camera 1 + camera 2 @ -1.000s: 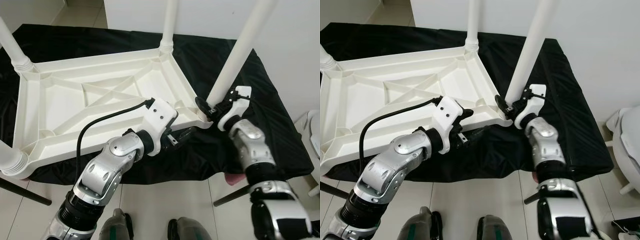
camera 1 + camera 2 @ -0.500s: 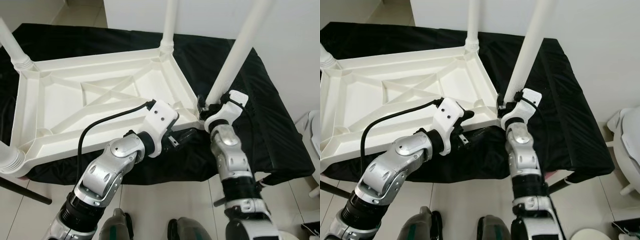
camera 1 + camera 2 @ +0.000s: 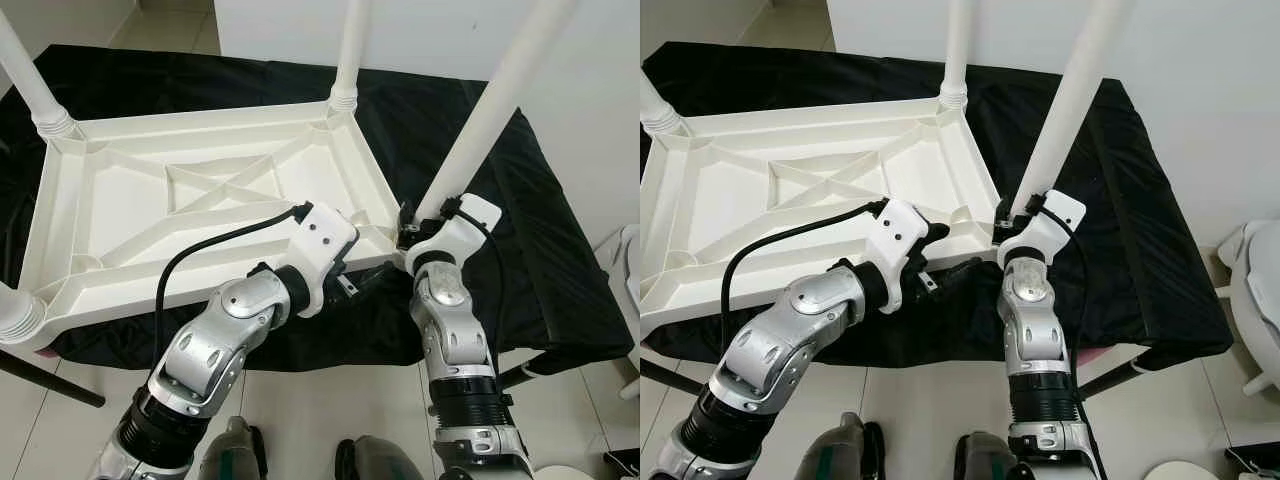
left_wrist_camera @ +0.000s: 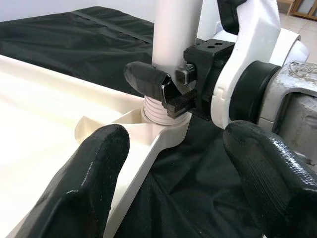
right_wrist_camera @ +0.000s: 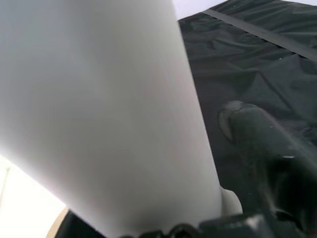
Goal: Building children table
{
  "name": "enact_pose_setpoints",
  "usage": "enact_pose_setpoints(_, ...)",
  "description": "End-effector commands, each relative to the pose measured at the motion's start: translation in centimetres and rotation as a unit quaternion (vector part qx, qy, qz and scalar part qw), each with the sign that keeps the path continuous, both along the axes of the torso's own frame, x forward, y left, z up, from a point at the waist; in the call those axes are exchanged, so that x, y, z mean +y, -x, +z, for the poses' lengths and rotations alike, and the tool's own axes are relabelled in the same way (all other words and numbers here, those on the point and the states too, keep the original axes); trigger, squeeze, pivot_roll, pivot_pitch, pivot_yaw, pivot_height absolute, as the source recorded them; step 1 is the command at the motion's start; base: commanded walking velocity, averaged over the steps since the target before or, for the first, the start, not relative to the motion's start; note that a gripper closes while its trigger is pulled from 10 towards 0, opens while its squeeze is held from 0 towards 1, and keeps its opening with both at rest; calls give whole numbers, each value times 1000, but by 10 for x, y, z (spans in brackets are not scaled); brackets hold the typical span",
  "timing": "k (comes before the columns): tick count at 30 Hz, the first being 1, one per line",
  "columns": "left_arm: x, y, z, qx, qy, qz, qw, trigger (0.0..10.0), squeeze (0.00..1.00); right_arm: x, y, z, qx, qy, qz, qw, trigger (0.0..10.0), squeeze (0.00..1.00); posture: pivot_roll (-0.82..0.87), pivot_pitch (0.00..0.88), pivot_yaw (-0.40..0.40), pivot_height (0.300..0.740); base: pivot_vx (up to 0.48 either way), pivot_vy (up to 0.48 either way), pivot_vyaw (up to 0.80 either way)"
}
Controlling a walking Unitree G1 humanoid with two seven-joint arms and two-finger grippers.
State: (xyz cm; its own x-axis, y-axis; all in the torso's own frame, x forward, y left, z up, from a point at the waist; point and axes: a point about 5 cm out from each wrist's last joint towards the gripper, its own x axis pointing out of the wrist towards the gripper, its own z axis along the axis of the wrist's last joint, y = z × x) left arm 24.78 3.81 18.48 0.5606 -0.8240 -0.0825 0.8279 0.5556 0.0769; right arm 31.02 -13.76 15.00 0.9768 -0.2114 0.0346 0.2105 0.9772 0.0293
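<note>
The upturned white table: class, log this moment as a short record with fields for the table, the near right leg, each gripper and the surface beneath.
table: white plastic tabletop lying upside down, legs pointing up
near right leg: white leg standing in its corner socket
right gripper: jaws open around that leg just above the socket
left gripper: jaws open, at the same corner's edge
surface: black cloth

The right claw [image 4: 168, 89] has swung in and is open around the near leg [image 3: 487, 120] base.
</note>
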Motion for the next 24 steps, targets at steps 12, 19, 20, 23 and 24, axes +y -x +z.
enact_pose_setpoints(12, -1, 3, 2, -6, -3, -13, 1000, 10000, 0, -9, -8, 7, -21, 18, 139, 990, 10000, 0, -113, 39, -35, 740, 0, 0, 0)
enact_pose_setpoints(19, 0, 2, 3, -6, -3, -9, 1000, 10000, 0, -10, -11, 7, -10, 14, 295, 955, 10000, 0, -110, 51, -29, 740, 0, 0, 0)
enact_pose_setpoints(20, 0, 2, 3, -6, -3, -8, 1000, 10000, 0, -12, -11, 7, -13, 35, 315, 948, 10000, 0, -111, 51, -26, 740, 0, 0, 0)
enact_pose_setpoints(23, 0, 1, 3, -6, -3, -8, 1000, 10000, 0, -13, -11, 7, -13, 47, 329, 943, 10000, 0, -111, 52, -26, 740, 0, 0, 0)
enact_pose_setpoints(24, 0, 1, 3, -6, -3, -8, 1000, 10000, 0, -13, -11, 7, -13, 47, 329, 943, 10000, 0, -111, 52, -26, 740, 0, 0, 0)
